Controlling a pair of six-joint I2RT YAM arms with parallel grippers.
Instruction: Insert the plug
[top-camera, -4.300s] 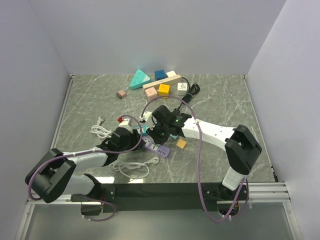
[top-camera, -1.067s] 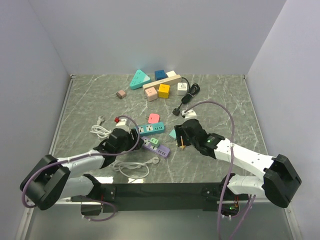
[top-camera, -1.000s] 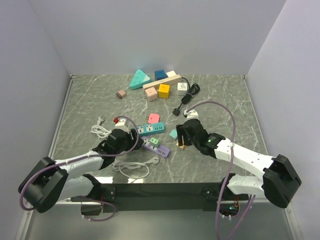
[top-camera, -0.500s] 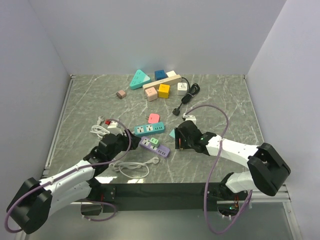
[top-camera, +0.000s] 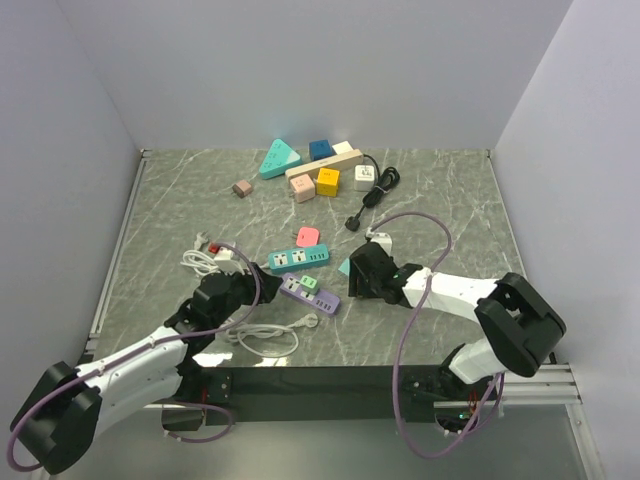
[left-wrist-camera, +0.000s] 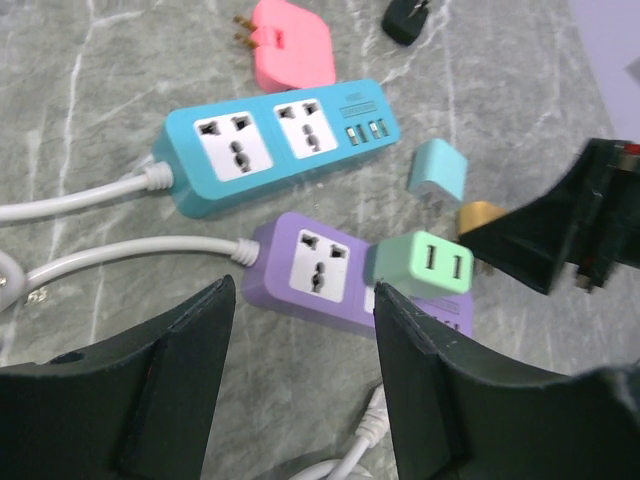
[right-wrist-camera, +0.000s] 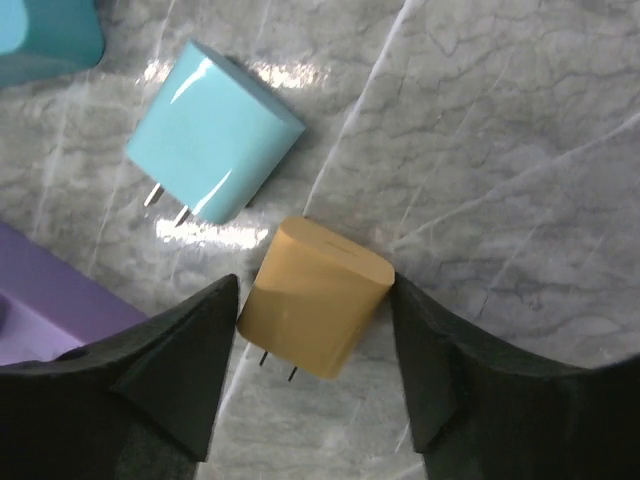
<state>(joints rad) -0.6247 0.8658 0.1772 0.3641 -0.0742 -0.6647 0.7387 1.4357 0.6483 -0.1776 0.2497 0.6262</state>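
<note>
An orange plug (right-wrist-camera: 315, 297) lies on the marble table with its two prongs pointing toward me. My right gripper (right-wrist-camera: 315, 290) is open and low over it, one finger on each side, the tips close to its corners. In the top view the right gripper (top-camera: 365, 275) hides this plug. A purple power strip (left-wrist-camera: 320, 270) carries a green adapter (left-wrist-camera: 425, 265) in one socket. My left gripper (left-wrist-camera: 300, 300) is open and empty, just near and left of the purple strip (top-camera: 310, 293). The left gripper (top-camera: 228, 290) also shows in the top view.
A teal power strip (top-camera: 300, 259) lies behind the purple one, with a pink plug (top-camera: 308, 236) beyond it. A light blue charger (right-wrist-camera: 213, 130) lies beside the orange plug. White cables (top-camera: 265, 335) coil near the left arm. Several coloured blocks (top-camera: 327, 180) and a black cord (top-camera: 372, 190) sit at the back.
My right gripper has moved right and down to straddle the orange plug. My left gripper has risen, staying near the strips.
</note>
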